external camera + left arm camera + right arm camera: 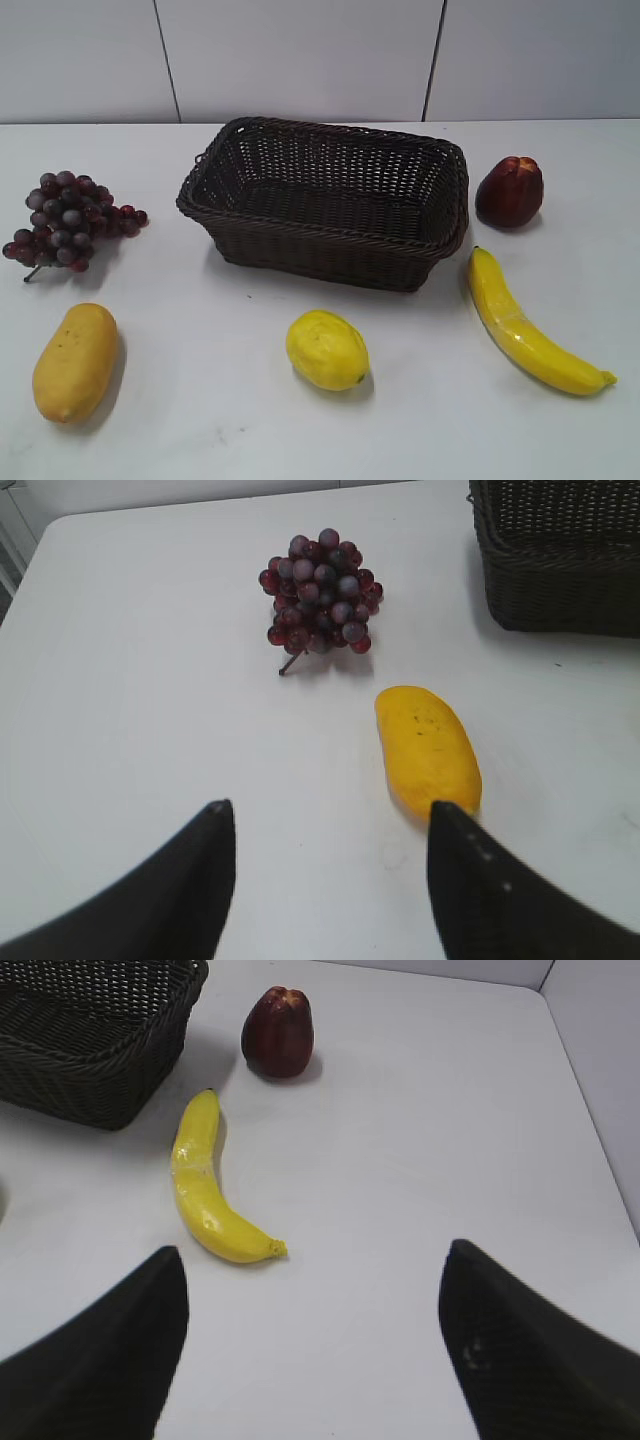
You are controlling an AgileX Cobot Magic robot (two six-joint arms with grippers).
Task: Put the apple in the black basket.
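Observation:
The dark red apple (pixel 509 190) stands on the white table just right of the black basket (pixel 325 245), apart from it. It also shows in the right wrist view (pixel 278 1032), beyond the banana. The basket is empty; its corner shows in the left wrist view (pixel 560 565) and the right wrist view (pixel 90 1050). My left gripper (pixel 330 810) is open and empty over bare table near the mango. My right gripper (pixel 315 1255) is open and empty, well short of the apple. Neither gripper shows in the exterior view.
A grape bunch (pixel 68 220) lies at the left, a mango (pixel 75 360) at the front left, a lemon (pixel 326 350) in front of the basket, and a banana (pixel 530 325) at the right, between my right gripper and the apple. The table's right edge (pixel 590 1110) is near.

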